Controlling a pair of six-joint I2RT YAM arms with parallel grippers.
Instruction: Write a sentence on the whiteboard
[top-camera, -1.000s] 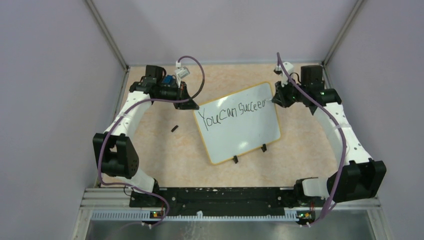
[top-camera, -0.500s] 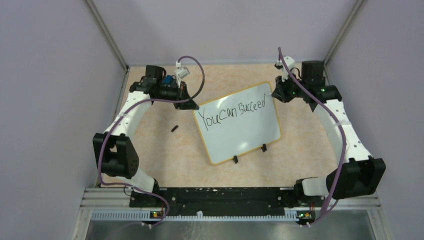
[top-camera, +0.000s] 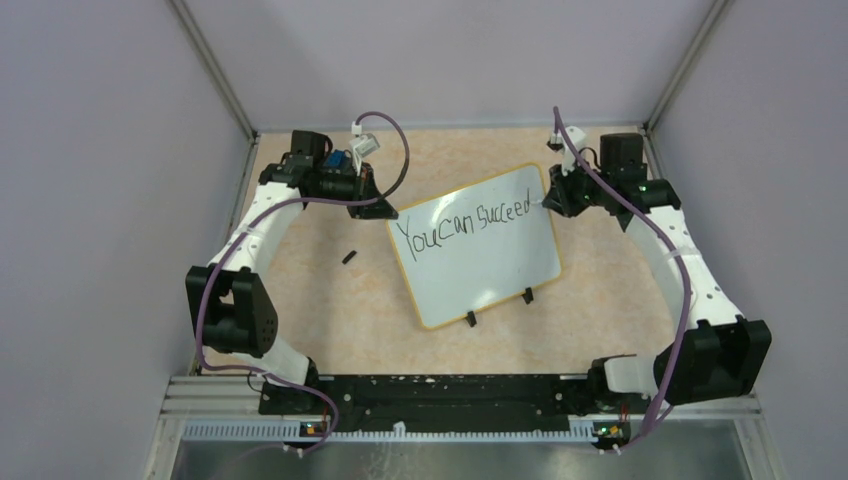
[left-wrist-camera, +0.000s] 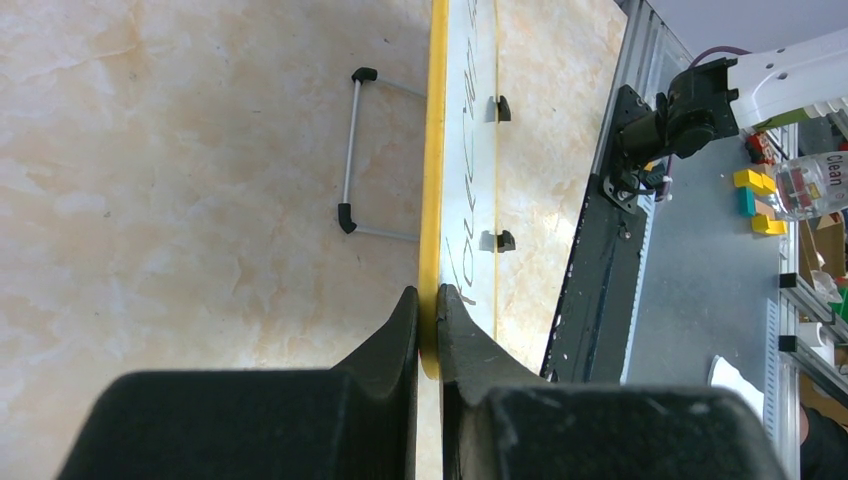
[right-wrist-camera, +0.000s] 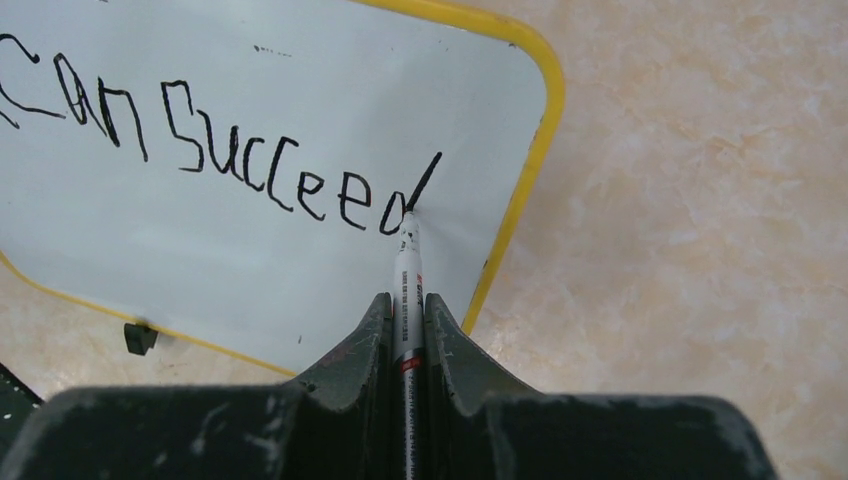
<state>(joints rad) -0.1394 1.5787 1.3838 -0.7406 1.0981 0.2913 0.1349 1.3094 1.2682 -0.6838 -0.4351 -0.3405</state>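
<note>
under whiteboard (top-camera: 490, 270), marbled beige tabletop (top-camera: 330, 300)

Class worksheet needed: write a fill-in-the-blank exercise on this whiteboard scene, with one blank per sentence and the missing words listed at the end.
1. The right gripper is shut on a marker whose tip rests at the letter ____.
2. The left gripper pinches the whiteboard by its ____ rim.
3. The last word written in the sentence is ____.
4. In the top view, the small black piece on the table lies to the whiteboard's ____.

Missing words: d; yellow; succeed; left
</note>
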